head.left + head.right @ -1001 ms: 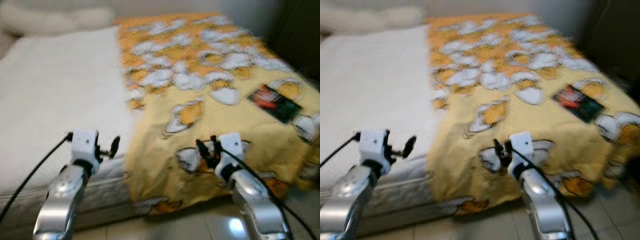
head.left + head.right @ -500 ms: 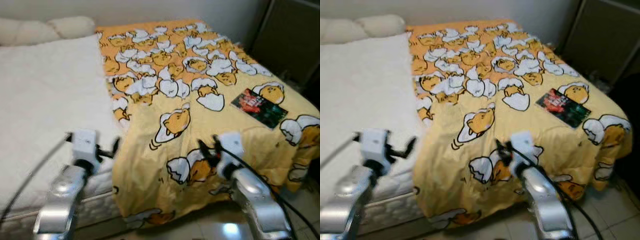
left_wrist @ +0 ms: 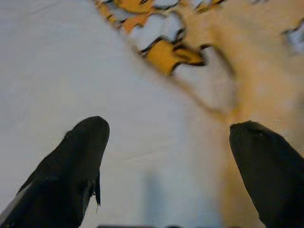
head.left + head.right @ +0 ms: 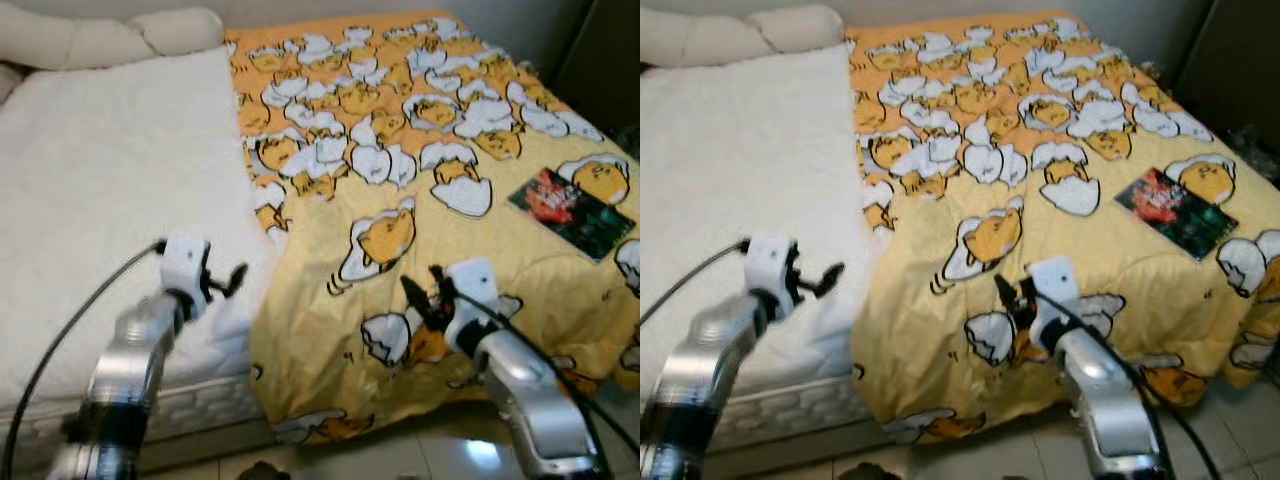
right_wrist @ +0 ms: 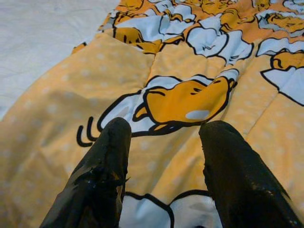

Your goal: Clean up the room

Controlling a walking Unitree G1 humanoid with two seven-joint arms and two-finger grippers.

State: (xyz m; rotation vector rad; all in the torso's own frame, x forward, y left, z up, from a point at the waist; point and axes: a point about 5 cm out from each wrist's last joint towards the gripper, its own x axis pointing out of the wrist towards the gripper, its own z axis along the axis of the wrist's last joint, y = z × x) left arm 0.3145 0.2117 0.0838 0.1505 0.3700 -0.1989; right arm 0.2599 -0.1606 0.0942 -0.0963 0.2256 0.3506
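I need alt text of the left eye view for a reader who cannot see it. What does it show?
A bed with a white mattress cover is half covered by a yellow cartoon-print blanket, on which a dark book lies. In front, the left gripper and the right gripper are both open over the bed's near edge.

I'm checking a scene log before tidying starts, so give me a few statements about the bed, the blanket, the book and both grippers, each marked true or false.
1. The yellow cartoon blanket covers the robot's right part of the bed, leaving the white mattress cover bare on the left. True.
2. A dark book lies on the white mattress cover. False: it lies on the blanket, toward the right edge.
3. The left gripper is open, above the blanket's edge. True.
4. The right gripper is shut on the blanket. False: its fingers are apart, holding nothing.
5. Pillows lie at the bed's far end. True.
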